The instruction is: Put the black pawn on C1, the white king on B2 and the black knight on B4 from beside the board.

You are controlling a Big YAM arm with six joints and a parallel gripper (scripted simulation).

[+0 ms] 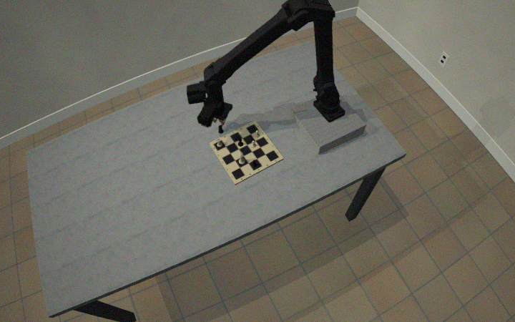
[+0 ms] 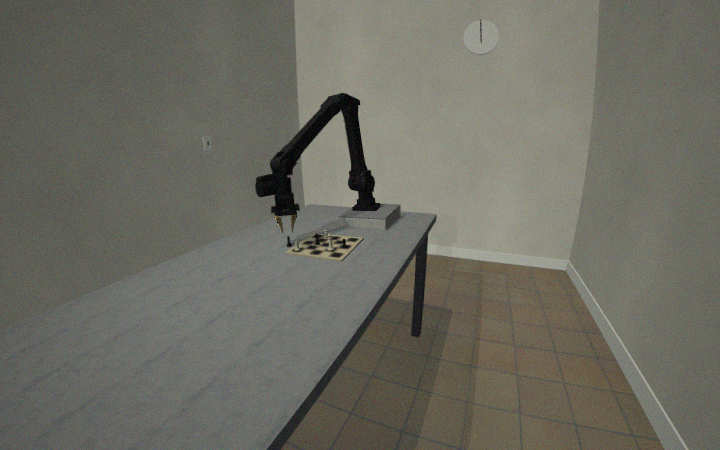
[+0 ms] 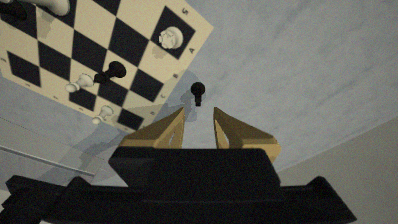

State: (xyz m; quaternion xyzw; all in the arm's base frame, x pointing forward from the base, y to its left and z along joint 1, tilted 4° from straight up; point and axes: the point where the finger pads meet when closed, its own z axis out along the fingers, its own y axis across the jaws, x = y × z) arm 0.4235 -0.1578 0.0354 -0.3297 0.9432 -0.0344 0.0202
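— Brass-coloured fingers, are they? How do they stand?

— Partly apart, with a clear gap and nothing between them. The gripper [image 3: 199, 127] hangs above the grey table [image 1: 131, 208], touching nothing.

— And the black pawn [image 3: 198, 91]?

— Upright on the table just beside the chessboard [image 1: 269, 163] — off its edge, near the letters A and B in the wrist view. It sits right ahead of the gap between the fingertips, lower than them; the exterior view shows the tips [image 2: 280, 226] above the pawn [image 2: 288, 241].

— Anything on the board itself?

— A white piece [image 3: 170, 37] on the corner dark square by the A, a black piece [image 3: 114, 71] two files in, and white pieces [image 3: 80, 83] beside it. Which kinds they are I cannot tell.

— The arm?

— The black arm [image 1: 251, 44] reaches from its grey base block [image 1: 343, 138] over the board's far edge.
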